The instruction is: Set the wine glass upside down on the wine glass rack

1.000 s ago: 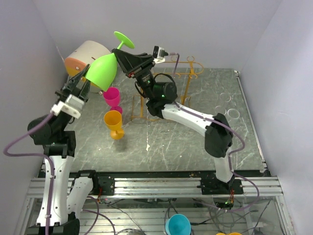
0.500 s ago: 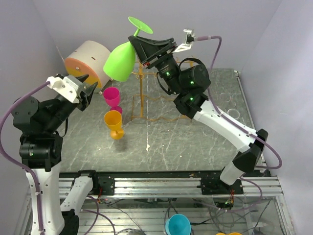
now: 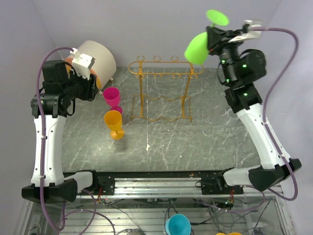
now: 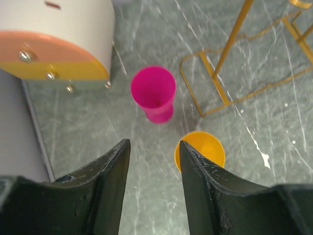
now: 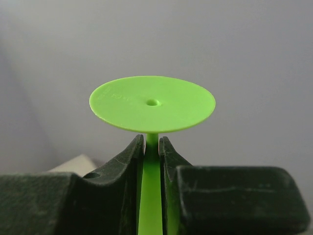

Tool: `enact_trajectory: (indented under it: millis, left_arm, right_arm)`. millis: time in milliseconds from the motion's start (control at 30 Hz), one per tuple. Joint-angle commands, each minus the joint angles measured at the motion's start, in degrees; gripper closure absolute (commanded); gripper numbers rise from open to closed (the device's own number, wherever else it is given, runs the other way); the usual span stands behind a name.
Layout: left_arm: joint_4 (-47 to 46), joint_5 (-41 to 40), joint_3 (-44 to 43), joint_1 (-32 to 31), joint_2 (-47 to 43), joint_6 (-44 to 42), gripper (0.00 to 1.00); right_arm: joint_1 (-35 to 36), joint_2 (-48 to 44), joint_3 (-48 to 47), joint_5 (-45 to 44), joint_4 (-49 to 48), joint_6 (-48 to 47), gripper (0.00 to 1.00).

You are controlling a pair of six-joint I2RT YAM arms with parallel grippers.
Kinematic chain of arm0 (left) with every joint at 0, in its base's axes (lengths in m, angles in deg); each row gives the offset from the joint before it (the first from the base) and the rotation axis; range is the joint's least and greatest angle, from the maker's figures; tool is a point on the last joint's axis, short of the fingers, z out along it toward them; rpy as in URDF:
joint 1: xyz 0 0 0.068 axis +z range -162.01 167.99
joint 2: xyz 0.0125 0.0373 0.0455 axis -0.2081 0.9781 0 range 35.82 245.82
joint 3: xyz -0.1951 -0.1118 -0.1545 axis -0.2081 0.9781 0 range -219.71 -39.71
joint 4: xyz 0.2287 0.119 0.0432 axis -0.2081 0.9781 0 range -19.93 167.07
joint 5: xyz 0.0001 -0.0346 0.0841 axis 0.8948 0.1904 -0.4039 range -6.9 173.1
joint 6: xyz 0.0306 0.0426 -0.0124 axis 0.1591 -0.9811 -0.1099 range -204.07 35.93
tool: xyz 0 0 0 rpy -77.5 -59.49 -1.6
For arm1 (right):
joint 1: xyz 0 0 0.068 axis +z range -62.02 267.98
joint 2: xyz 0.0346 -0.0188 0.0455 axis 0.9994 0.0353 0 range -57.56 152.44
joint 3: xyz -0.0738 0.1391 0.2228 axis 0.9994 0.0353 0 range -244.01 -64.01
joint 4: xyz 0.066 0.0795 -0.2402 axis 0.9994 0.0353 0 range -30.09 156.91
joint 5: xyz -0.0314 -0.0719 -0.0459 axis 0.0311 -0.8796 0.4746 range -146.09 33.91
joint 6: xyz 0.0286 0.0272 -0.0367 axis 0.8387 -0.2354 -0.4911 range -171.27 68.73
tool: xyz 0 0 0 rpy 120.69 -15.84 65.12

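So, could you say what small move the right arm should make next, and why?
Probably bring the wine glass leftward, toward the wine glass rack: the right gripper holds its stem, foot up, but hangs beyond the rack's right end.

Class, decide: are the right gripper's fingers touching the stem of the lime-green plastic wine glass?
Touching. The right wrist view shows both black fingers clamped against the stem of the lime-green plastic wine glass, no gap.

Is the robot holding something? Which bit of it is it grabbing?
The right gripper pinches the green wine glass by its stem, just under the round foot. The left gripper is open and holds nothing.
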Motion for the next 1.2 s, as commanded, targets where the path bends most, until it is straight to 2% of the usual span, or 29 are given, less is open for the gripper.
enact_trajectory:
  millis: [0, 133, 267, 433, 500, 667, 833, 1033, 1167]
  left_arm:
    - [4.49, 0.18, 0.98, -0.16, -1.33, 2.02, 0.44]
    - [4.40, -0.86, 2.41, -0.20, -1.62, 2.97, 0.44]
    - [4.04, -2.65, 3.28, -0.15, -2.11, 2.98, 0.45]
    - [4.17, -1.05, 4.73, -0.03, -2.40, 2.83, 0.46]
    - [4.42, -0.36, 4.99, -0.11, -2.49, 2.24, 0.46]
    - [6.27, 5.09, 6.04, -0.25, -2.98, -0.46, 0.44]
    - [5.88, 4.44, 7.39, -0.23, -3.67, -0.42, 0.44]
    - [5.11, 4.12, 8.24, -0.21, -4.15, -0.02, 0.43]
    - [5.33, 4.88, 8.42, -0.25, -4.09, -0.41, 0.43]
  right_arm:
    - [-7.47, -1.63, 0.37, 1.56, 2.86, -5.32, 1.00]
    - [-16.31, 2.09, 0.32, 8.37, 1.49, -2.49, 1.00]
    - [-21.59, 6.12, 1.10, 16.20, -2.85, -3.00, 1.00]
    - [-28.12, 10.97, 8.72, 26.52, -18.36, -2.87, 1.00]
    - [-30.23, 13.79, 9.03, 30.64, -21.73, -1.58, 1.00]
    - [-30.69, 21.22, 3.71, 38.36, -21.92, -3.64, 1.00]
    - [-30.24, 24.84, 8.37, 54.05, -38.94, -7.57, 1.00]
    - [-30.85, 29.71, 5.20, 62.20, -37.09, -10.39, 1.00]
    - [-31.62, 33.86, 2.62, 67.40, -41.30, -5.92, 1.00]
